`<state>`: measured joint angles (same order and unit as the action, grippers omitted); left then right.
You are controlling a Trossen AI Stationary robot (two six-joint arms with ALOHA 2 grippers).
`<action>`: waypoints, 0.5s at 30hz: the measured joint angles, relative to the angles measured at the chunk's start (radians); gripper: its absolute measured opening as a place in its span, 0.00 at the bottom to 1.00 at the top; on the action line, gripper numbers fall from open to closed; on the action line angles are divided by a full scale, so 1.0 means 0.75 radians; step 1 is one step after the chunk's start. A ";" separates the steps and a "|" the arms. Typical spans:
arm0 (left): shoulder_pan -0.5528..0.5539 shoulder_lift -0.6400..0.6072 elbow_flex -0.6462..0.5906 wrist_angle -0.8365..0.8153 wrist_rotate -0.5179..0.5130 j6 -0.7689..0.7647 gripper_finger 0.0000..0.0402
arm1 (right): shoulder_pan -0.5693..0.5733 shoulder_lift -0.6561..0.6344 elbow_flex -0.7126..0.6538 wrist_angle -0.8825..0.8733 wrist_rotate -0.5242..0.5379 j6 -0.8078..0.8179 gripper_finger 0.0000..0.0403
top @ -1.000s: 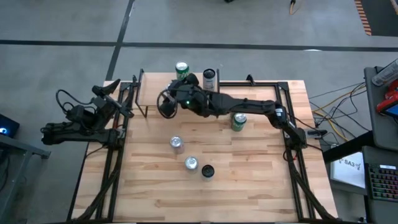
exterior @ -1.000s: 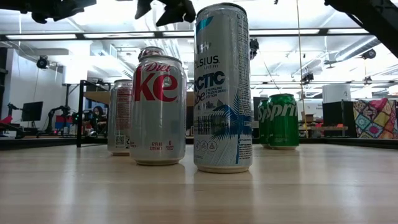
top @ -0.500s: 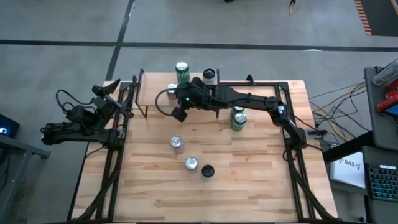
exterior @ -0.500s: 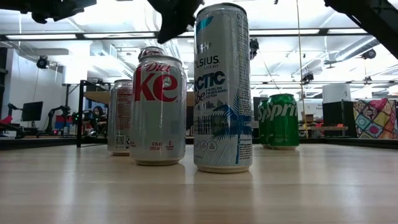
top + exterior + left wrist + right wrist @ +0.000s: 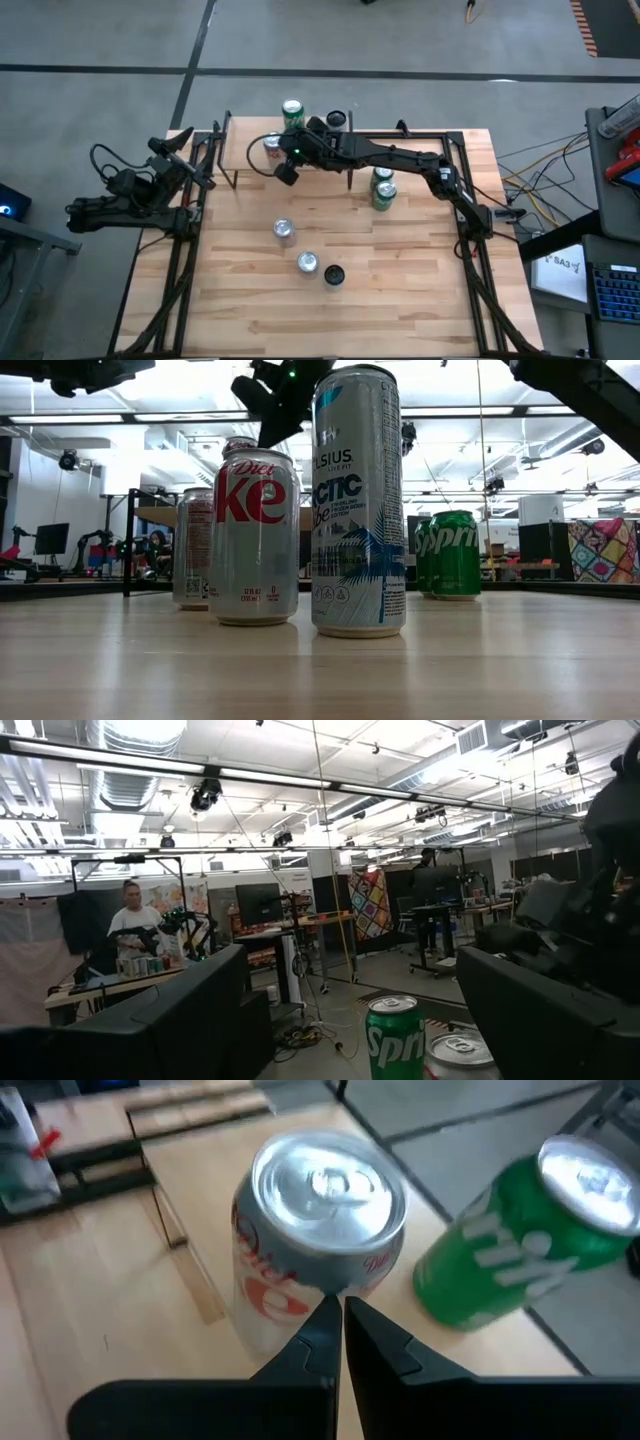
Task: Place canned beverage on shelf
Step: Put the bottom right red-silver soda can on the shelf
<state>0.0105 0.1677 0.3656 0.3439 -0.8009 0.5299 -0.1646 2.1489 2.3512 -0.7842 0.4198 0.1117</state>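
The shelf (image 5: 240,150) stands along the table's far edge. On its plank stand a Diet Coke can (image 5: 272,143) (image 5: 310,1250), a green Sprite can (image 5: 291,110) (image 5: 520,1240) behind it, and a dark-and-white can (image 5: 337,120) further right. My right gripper (image 5: 284,168) (image 5: 340,1308) is shut. It hangs just to the right of the Diet Coke can, tipped down toward it, with no gap between them in the high view. My left gripper (image 5: 180,150) (image 5: 350,955) waits open at the table's left edge.
Two green cans (image 5: 383,188) stand under my right arm on the tabletop. Two silver cans and a tall Celsius can (image 5: 308,262) (image 5: 358,500) stand mid-table. Black rails (image 5: 200,200) run along both side edges.
My right gripper has drawn back from the shelf's left part toward the table's right, sunk a little and tipped its fingers further down. Its fingers were apart in the low view and have shut. The Diet Coke can it covered now stands in plain view on the plank.
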 joint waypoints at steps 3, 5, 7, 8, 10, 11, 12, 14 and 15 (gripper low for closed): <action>0.000 0.000 0.000 0.000 0.000 0.000 0.86 | -0.001 0.003 0.000 0.039 0.000 -0.022 0.02; -0.001 0.000 0.000 -0.001 0.000 0.000 0.86 | -0.003 0.013 -0.005 0.069 0.000 -0.036 0.02; -0.001 0.000 0.000 0.000 0.000 0.000 0.86 | -0.004 0.019 -0.005 0.096 -0.001 -0.047 0.02; -0.001 0.000 0.000 -0.001 0.001 0.000 0.86 | -0.006 0.021 -0.006 0.095 -0.002 -0.059 0.02; -0.001 0.002 0.000 0.000 0.008 0.000 0.86 | -0.009 0.032 -0.012 0.113 -0.001 -0.069 0.02; -0.001 0.002 0.000 -0.002 0.009 0.000 0.86 | -0.010 0.037 -0.012 0.135 0.000 -0.076 0.02; -0.001 0.003 0.000 -0.001 0.009 0.000 0.86 | -0.011 0.040 -0.012 0.148 -0.001 -0.084 0.02; -0.001 0.008 0.000 0.001 0.009 0.000 0.86 | -0.015 0.049 -0.015 0.177 -0.002 -0.111 0.02; -0.001 0.009 0.000 -0.002 0.009 0.000 0.86 | -0.015 0.059 -0.015 0.206 -0.002 -0.124 0.02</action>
<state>0.0101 0.1744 0.3656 0.3425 -0.7940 0.5298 -0.1761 2.1928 2.3402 -0.6298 0.4184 0.0188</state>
